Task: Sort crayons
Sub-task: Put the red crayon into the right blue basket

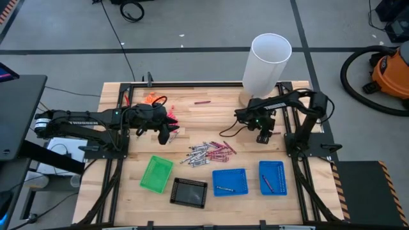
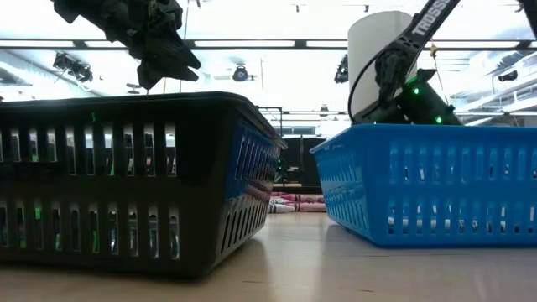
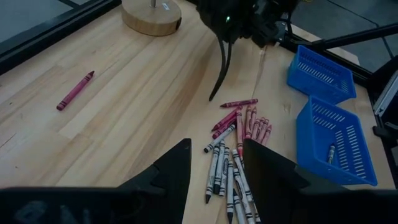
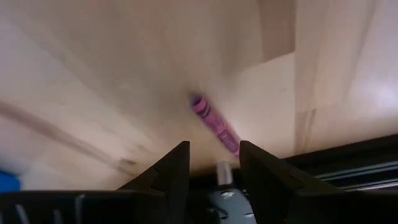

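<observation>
Left tool (image 1: 165,136): held above the counter (image 1: 128,185) left of the pile; fingers (image 3: 174,171) parted, nothing gripped.
Right tool (image 1: 264,137): held near the counter's right side below the white cylinder (image 1: 267,62); fingers (image 4: 171,168) parted, nothing held between them; a pink crayon (image 4: 214,126) is seen on the wood just ahead of them.
Crayons (image 1: 208,152): heaped loosely at mid-counter, maroon and grey-white mixed.
Stray crayon (image 1: 202,101): laid alone near the far edge.
Blue trays (image 1: 229,181): set side by side at the near edge, one crayon seen in each.
Green tray (image 1: 156,173) and black tray (image 1: 188,192): placed left of the blue ones.
</observation>
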Tool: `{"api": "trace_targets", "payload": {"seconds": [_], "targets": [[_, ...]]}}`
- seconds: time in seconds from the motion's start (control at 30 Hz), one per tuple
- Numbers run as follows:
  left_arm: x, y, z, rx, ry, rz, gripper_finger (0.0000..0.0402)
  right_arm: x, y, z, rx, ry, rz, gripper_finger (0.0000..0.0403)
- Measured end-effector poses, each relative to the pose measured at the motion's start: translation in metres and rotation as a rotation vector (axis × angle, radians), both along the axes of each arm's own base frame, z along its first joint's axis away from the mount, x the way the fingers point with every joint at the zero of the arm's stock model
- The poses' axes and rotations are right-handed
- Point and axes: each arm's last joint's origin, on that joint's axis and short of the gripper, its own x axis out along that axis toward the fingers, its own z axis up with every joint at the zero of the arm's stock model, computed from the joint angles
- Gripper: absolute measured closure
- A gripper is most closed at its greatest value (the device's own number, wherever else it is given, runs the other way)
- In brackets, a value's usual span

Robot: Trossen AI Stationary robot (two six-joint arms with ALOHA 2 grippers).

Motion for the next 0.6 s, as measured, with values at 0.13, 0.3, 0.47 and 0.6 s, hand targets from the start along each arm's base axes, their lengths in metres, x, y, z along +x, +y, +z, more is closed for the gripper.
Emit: {"api": "trace_targets", "payload": {"seconds": [0.13, 0.3, 0.47, 0.6], "targets": [[0.0, 0.0, 0.0, 0.0, 0.0, 0.0, 0.0246, 0.004, -0.001, -0.012, 0.035, -0.005, 0.032, 0.0255], [0.0, 0.0, 0.0, -0.001, 0.0, 0.001, 0.0246, 0.006, -0.002, -0.02, 0.047, 0.013, 0.058, 0.0276], [0.0, 0.0, 0.0, -0.001, 0.0, 0.001, 0.0246, 0.007, -0.002, -0.019, 0.039, -0.007, 0.072, 0.0331], [0.0, 0.0, 0.0, 0.0, 0.0, 0.001, 0.0246, 0.007, -0.003, -0.018, 0.039, -0.012, 0.084, 0.0373]]}}
